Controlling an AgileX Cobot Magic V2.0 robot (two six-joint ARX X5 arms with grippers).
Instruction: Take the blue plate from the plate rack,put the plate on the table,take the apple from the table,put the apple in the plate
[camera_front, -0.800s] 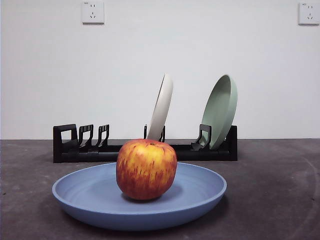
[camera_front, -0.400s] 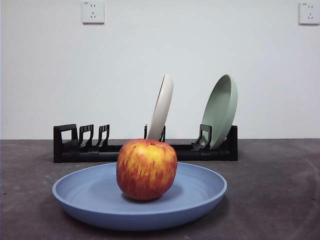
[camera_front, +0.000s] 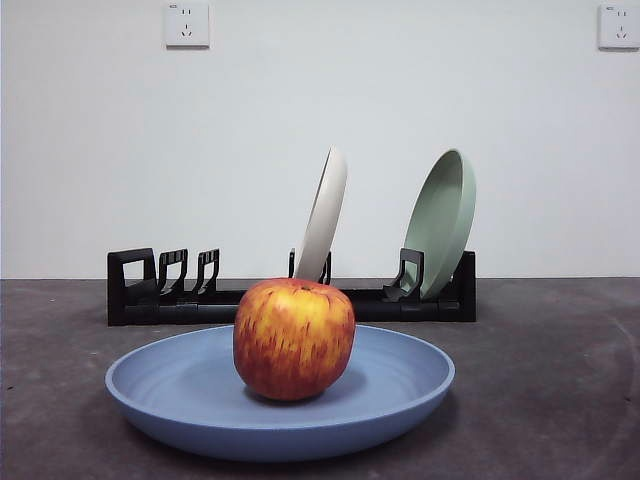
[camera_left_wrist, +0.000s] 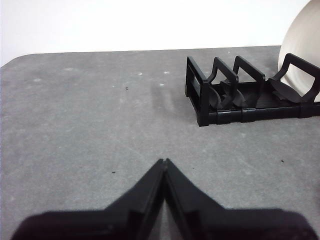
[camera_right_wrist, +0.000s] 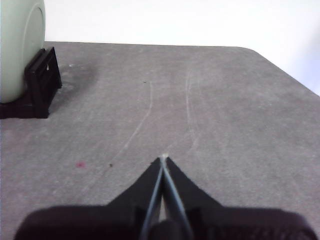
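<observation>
Apple (camera_front: 294, 338) rests in blue plate (camera_front: 400, 385).
Left gripper (camera_left_wrist: 164, 162) and right gripper (camera_right_wrist: 163, 159) pinched closed, empty; best kept clear.

A cream plate (camera_front: 323, 217) and a green plate (camera_front: 441, 222) stand on edge, well apart, both tilted. The cream one sits mid-row; the green one sits at the end. Two wall sockets (camera_front: 186, 24) are mounted high, possibly unswitched; detail is unclear.

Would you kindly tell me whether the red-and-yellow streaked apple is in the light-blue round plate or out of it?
In. The red-and-yellow streaked apple sits upright inside the light-blue round plate, its base below the raised rim.
</observation>
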